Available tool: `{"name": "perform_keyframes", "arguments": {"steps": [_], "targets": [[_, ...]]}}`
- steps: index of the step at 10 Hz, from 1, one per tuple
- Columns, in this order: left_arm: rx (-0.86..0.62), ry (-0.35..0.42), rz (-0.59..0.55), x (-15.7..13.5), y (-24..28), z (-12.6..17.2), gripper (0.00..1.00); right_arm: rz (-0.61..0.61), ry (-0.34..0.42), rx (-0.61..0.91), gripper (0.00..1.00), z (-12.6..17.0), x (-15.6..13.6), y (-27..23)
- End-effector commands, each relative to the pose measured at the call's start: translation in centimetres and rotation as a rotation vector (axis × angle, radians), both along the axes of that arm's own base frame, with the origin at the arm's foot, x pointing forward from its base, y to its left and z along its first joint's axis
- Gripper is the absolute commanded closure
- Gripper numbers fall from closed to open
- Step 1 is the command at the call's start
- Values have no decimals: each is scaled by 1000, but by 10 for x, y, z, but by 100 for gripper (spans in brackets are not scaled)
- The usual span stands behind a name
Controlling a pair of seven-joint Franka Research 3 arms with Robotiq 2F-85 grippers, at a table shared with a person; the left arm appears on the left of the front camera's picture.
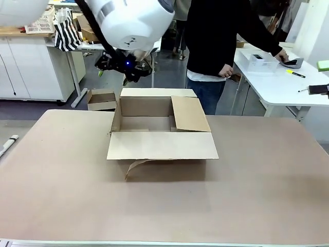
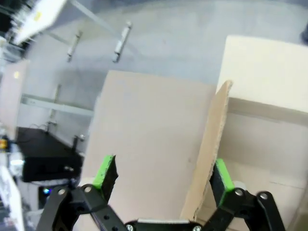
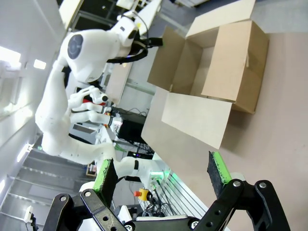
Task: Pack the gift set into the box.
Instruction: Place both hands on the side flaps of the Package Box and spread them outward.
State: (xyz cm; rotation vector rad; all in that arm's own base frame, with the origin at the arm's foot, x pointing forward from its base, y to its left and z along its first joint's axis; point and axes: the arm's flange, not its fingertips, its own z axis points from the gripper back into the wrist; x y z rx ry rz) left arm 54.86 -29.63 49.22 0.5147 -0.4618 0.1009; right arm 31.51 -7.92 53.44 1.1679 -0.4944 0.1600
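I see the box (image 1: 162, 145) open on the counter (image 1: 257, 195). My left claw (image 2: 163, 171) gapes wide over its upright left flap (image 2: 207, 154); right claw (image 3: 161, 168) wide too, well clear. Cardboard's light and bendy, so I'd pinch flap edges.

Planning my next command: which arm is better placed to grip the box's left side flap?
Left. The left claw, open, straddles that flap at its edge; the right claw hangs open, well off the box.

Your path into the box (image 1: 146, 106) from above: clear at left, right flap (image 1: 190, 114) aslant over the opening.
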Motion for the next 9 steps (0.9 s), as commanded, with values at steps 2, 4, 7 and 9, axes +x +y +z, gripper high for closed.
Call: {"name": "perform_keyframes", "arguments": {"steps": [2,4,7,9], "targets": [[-128,13,87,-24,53,-10,0,6,-33,21,0,1,3,1],[-197,0,146,-31,81,-11,0,6,-33,21,0,1,3,1],[-408,17,123,-33,112,-11,0,6,-33,21,0,1,3,1],[-534,57,128,-28,139,-23,0,6,-33,21,0,1,3,1]]}}
